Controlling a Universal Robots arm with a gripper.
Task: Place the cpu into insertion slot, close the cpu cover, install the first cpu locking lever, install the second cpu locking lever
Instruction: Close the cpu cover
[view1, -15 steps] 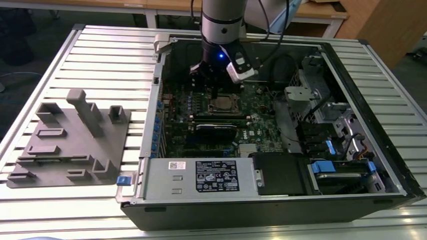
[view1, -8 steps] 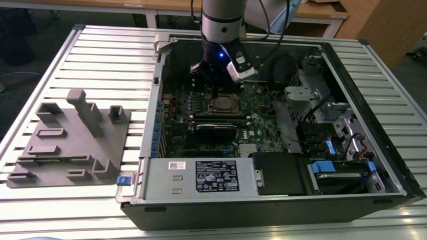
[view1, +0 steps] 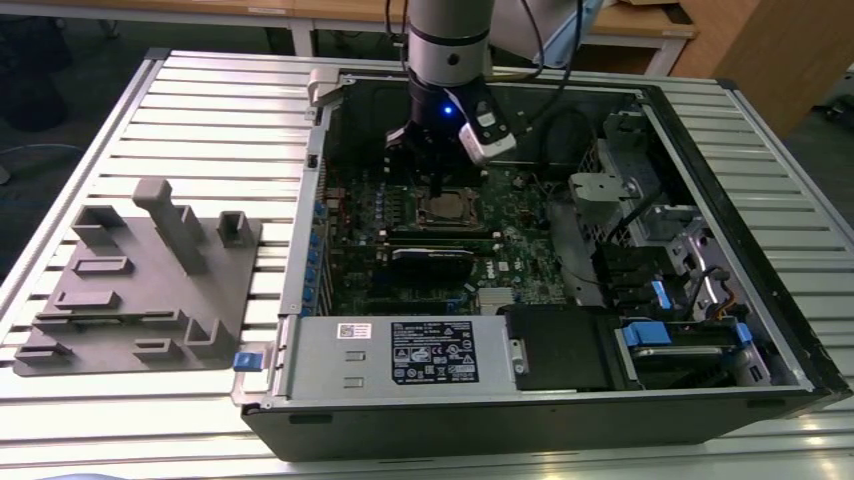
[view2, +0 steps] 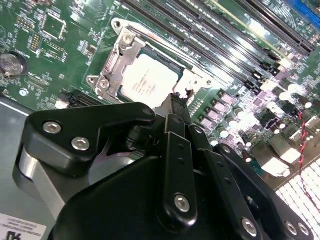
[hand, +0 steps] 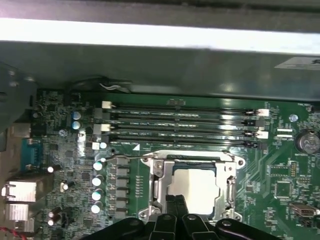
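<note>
The cpu (view2: 146, 81) lies in the insertion slot (view1: 447, 210) on the green motherboard, its silver top facing up. It also appears in the first wrist view as the cpu (hand: 196, 184). The cpu cover (view2: 114, 65) lies flat around it as a metal frame, also seen as the cpu cover (hand: 157, 182). A thin wire locking lever (hand: 129, 156) runs along the socket side nearest the memory slots. My gripper (view2: 180, 97) is shut, with its narrow tips right at the socket's edge beside the cpu. In the exterior view the gripper (view1: 437, 190) hangs directly over the socket.
The open computer case (view1: 300, 250) lies on a slatted metal table. Long black memory slots (hand: 185, 120) run beside the socket. A black card (view1: 430, 262) and a power supply (view1: 400, 350) sit nearer the case front. A grey fixture block (view1: 134, 280) stands at the exterior view's left.
</note>
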